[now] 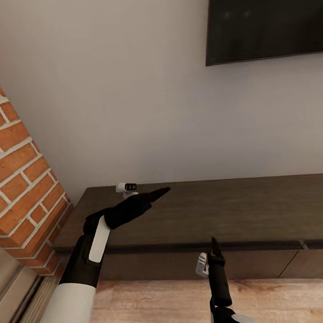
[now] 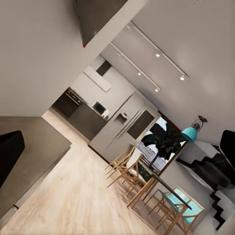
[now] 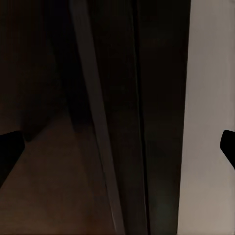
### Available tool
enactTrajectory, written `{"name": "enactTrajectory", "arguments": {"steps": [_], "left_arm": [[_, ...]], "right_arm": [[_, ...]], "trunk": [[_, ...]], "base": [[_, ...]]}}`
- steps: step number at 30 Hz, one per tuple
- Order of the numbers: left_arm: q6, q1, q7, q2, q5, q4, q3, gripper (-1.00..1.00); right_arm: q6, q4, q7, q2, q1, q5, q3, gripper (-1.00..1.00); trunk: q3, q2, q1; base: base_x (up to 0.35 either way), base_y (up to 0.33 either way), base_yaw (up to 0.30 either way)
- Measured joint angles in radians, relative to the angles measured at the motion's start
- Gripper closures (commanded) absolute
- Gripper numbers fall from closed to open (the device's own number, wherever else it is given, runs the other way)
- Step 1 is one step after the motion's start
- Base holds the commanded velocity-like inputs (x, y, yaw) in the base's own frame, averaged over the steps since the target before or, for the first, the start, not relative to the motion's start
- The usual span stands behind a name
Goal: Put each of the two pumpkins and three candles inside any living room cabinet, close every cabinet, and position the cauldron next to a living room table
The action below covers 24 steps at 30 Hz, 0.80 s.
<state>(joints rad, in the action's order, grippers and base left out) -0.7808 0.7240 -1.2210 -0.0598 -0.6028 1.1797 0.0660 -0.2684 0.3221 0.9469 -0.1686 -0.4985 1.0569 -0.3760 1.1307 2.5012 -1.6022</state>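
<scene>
The long, low dark-brown cabinet [image 1: 228, 214] runs along the white wall, and its drawer fronts look shut. My left gripper [image 1: 158, 194] reaches out over the left part of its flat top, holding nothing. In the left wrist view its fingers [image 2: 10, 152] sit far apart at the frame's edges, so it is open, with the cabinet top [image 2: 34, 142] beneath. My right gripper [image 1: 214, 246] points at the cabinet's front top edge and is open and empty; its wrist view shows the dark cabinet front [image 3: 112, 98] very close. The cauldron, pumpkins and candles are out of view.
A brick column [image 1: 10, 165] stands at the left end of the cabinet. A dark TV [image 1: 264, 12] hangs on the wall above. A small white device [image 1: 127, 187] is mounted on my left gripper. Across the room, the left wrist view shows a dining table with chairs [image 2: 161, 191].
</scene>
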Motion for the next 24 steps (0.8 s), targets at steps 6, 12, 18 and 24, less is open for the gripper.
{"name": "enactTrajectory", "arguments": {"steps": [6, 12, 18, 24], "left_arm": [[0.0, 0.0, 0.0, 0.0, 0.0, 0.0, 0.0, -1.0], [0.0, 0.0, 0.0, 0.0, 0.0, 0.0, 0.0, -1.0], [0.0, 0.0, 0.0, 0.0, 0.0, -0.001, 0.0, -1.0], [0.0, 0.0, 0.0, 0.0, 0.0, -0.001, 0.0, -1.0]], "right_arm": [[-0.001, 0.0, -0.004, -0.002, 0.0, -0.001, -0.001, -1.0], [-0.002, 0.0, -0.006, -0.002, 0.0, -0.002, -0.001, -1.0], [-0.002, 0.0, -0.007, -0.003, 0.0, -0.002, -0.001, 1.0], [-0.008, 0.0, -0.003, -0.006, 0.001, -0.001, 0.003, 1.0]], "trunk": [[0.0, 0.0, 0.0], [0.0, 0.0, 0.0], [0.0, 0.0, 0.0], [0.0, 0.0, 0.0]], "base": [[0.003, 0.0, 0.0], [0.0, 0.0, 0.0], [0.0, 0.0, 0.0], [0.0, 0.0, 0.0]]}}
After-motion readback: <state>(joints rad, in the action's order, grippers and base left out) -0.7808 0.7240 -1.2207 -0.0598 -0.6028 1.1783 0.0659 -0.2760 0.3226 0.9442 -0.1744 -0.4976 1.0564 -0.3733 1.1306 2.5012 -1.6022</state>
